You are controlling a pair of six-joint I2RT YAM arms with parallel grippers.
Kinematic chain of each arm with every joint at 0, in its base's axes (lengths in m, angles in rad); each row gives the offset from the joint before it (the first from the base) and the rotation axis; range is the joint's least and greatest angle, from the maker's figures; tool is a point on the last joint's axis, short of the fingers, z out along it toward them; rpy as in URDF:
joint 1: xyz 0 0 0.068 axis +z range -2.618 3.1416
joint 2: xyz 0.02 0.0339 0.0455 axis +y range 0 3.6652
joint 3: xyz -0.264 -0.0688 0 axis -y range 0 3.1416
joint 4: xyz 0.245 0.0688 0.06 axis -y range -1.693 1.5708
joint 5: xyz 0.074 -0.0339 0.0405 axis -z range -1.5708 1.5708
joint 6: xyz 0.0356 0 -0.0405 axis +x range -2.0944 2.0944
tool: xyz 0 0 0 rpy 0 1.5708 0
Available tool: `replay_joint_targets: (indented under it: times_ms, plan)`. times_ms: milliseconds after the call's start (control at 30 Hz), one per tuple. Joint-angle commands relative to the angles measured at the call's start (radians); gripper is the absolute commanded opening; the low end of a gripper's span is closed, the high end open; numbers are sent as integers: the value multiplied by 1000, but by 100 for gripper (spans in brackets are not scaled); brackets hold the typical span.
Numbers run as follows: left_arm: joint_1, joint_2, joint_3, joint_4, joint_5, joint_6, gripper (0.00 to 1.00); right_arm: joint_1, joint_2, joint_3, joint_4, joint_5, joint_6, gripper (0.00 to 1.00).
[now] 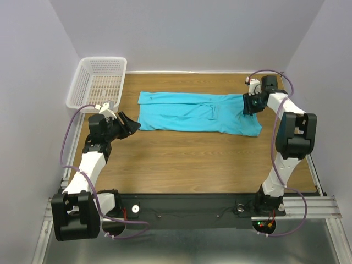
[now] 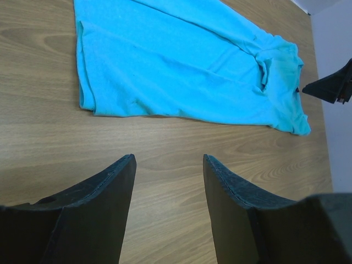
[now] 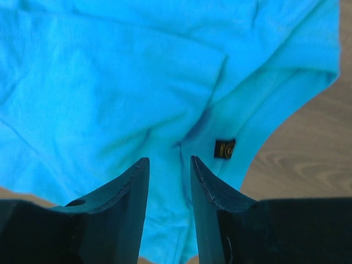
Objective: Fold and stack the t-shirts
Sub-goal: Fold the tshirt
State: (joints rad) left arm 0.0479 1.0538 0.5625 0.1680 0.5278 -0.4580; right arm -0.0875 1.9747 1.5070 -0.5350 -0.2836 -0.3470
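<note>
A turquoise t-shirt (image 1: 198, 113) lies flat on the wooden table as a long strip folded lengthwise, with its neckline end to the right. In the left wrist view the t-shirt (image 2: 181, 66) stretches across the top. My left gripper (image 1: 132, 125) is just off the shirt's left end, over bare wood; its jaws (image 2: 169, 158) stand open and hold nothing. My right gripper (image 1: 250, 104) is over the shirt's right end. Its jaws (image 3: 169, 159) stand apart above the cloth (image 3: 110, 82), next to a small dark label (image 3: 224, 148), and no cloth is pinched between them.
A white mesh basket (image 1: 99, 82) stands at the back left corner of the table (image 1: 181, 159). Grey walls close in the back and both sides. The right gripper's dark tip (image 2: 330, 88) shows at the right edge of the left wrist view.
</note>
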Motion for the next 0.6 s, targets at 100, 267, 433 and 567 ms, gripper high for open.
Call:
replay_joint_targets:
  times_ms: [100,267,433,567]
  plan:
    - [6,24,-10,34,34,-8,63,-75,-132,-126,4,-111,-41,41]
    - [4,97,-19,39,14,-42,61,-116,-206,-208,-6,-117,-26,41]
    - [-22,164,-3,36,-41,-53,60,-164,-267,-263,-10,-164,-17,42]
    - [-103,250,53,7,-155,-39,59,-184,-300,-298,-10,-187,-10,43]
